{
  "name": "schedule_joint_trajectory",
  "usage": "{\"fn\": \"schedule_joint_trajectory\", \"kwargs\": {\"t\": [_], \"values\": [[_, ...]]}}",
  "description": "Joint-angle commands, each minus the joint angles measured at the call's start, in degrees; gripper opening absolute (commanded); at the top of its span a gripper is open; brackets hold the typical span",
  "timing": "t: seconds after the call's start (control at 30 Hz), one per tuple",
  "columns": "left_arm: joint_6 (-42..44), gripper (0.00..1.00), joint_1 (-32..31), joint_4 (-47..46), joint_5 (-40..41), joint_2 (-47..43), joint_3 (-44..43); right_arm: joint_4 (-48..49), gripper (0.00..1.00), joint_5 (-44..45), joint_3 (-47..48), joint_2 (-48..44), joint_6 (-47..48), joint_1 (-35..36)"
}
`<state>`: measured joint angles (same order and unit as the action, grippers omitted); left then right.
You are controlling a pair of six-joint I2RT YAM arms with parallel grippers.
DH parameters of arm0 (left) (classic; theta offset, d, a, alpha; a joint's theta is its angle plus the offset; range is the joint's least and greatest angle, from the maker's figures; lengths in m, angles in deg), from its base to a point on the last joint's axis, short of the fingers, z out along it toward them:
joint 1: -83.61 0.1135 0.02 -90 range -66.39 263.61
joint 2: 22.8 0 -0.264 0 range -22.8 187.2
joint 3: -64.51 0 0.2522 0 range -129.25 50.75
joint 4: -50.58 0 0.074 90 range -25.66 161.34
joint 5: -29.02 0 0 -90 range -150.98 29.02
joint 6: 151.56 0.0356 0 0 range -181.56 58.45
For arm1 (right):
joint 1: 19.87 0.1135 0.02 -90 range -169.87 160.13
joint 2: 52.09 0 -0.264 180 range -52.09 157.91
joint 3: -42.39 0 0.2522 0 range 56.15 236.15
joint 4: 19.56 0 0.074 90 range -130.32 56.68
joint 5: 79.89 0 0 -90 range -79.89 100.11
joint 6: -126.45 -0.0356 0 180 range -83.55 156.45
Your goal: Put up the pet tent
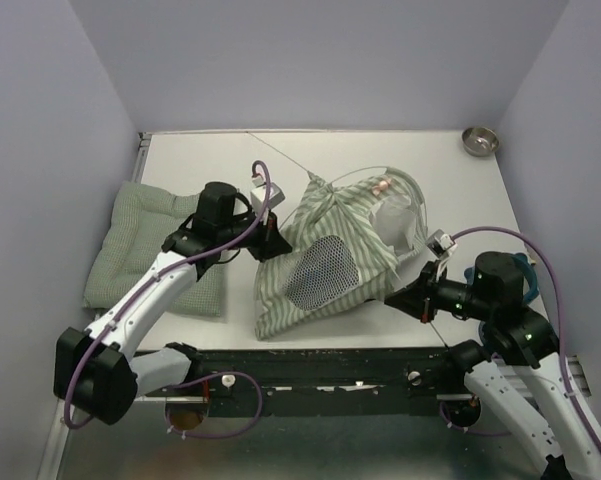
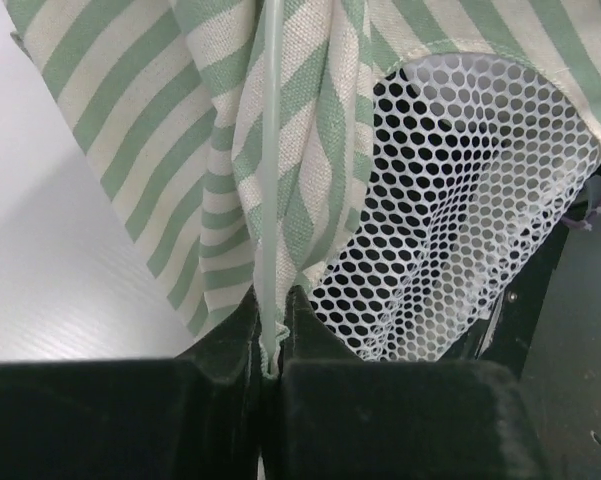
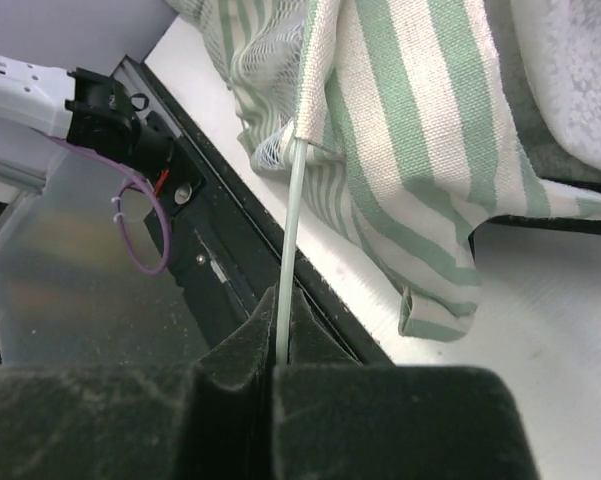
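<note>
The pet tent (image 1: 330, 250) lies crumpled mid-table, green-and-white striped with a grey mesh window (image 1: 318, 270) facing up. A small pink tag (image 1: 381, 185) sits on its far side. My left gripper (image 1: 273, 235) is at the tent's left edge, shut on a whitish pole (image 2: 269, 200) and the fabric hem around it. The mesh panel (image 2: 460, 200) hangs just right of that grip. My right gripper (image 1: 412, 297) is at the tent's near right corner, shut on another thin pole (image 3: 292, 230) that runs up into the striped fabric (image 3: 410, 130).
A flat green checked cushion (image 1: 145, 240) lies at the table's left under my left arm. A small metal bowl (image 1: 479, 140) stands at the far right corner. A thin pole arches over the tent's top (image 1: 400, 178). The table's black front rail (image 3: 230, 250) runs below my right gripper.
</note>
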<state>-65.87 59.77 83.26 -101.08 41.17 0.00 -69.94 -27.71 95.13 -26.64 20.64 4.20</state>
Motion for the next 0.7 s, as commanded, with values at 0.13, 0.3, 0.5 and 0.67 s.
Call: {"fn": "schedule_joint_trajectory", "kwargs": {"t": [0.13,0.3,0.5,0.67], "values": [[7.81,0.00,-0.52,-4.08,-1.22,19.77,-17.52,3.90,0.53,0.73,2.59,2.40,-2.46,0.18],[13.89,0.52,5.63,3.73,-0.42,30.41,-35.18,18.92,0.64,-1.01,2.24,13.63,-9.04,0.18],[6.18,0.91,15.64,11.59,-5.86,35.63,-53.76,35.45,0.60,-1.20,6.54,29.46,-19.41,0.62],[1.77,0.99,20.67,9.48,-6.76,24.74,-44.22,44.07,0.55,-2.52,11.90,38.08,-24.87,4.57]]}}
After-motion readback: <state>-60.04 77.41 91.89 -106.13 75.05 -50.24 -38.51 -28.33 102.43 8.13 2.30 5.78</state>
